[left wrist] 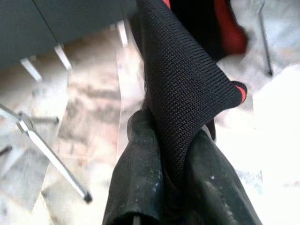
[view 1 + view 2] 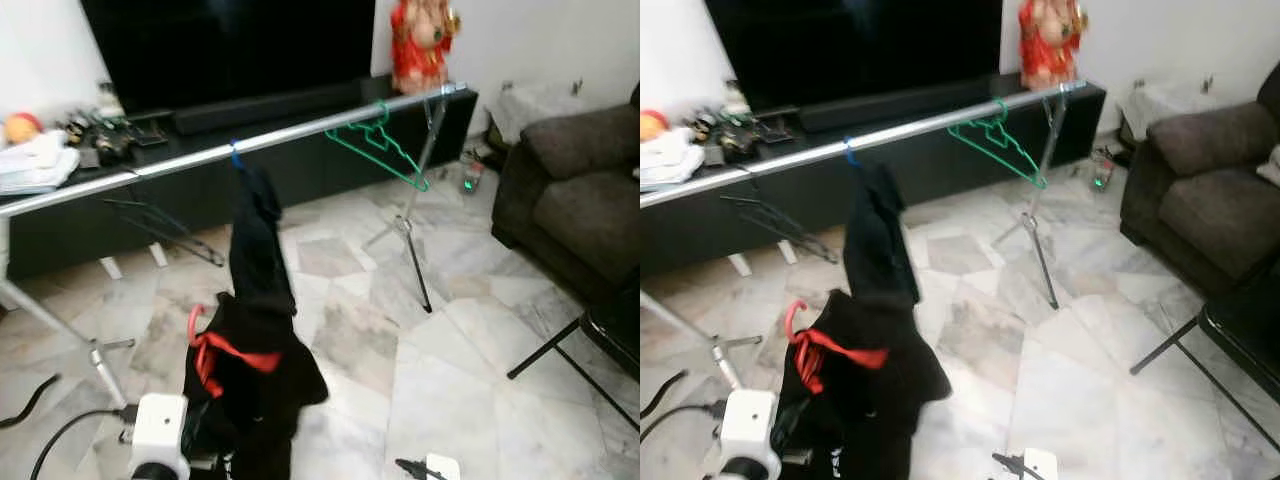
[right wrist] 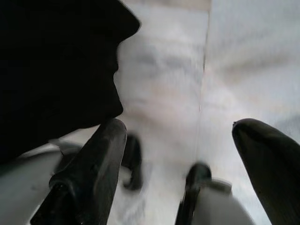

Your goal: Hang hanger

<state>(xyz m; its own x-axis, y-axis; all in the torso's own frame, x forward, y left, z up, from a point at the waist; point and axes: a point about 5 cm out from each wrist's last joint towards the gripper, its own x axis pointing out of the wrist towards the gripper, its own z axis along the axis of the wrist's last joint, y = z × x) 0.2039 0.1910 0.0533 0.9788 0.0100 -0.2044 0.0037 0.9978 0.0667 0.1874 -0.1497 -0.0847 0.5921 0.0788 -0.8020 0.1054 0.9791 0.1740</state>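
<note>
My left gripper (image 1: 173, 154) pinches the black garment (image 2: 255, 370) on its red hanger (image 2: 205, 355); right gripper (image 3: 178, 140) gapes empty. Fabric could slip before reaching the rail (image 2: 290, 134).

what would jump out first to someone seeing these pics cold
A black garment with a red hanger bunches low in front, its fabric pinched in the left gripper. Behind it a long silver clothes rail crosses the room, carrying an empty green plastic hanger and a hanging black garment.
</note>
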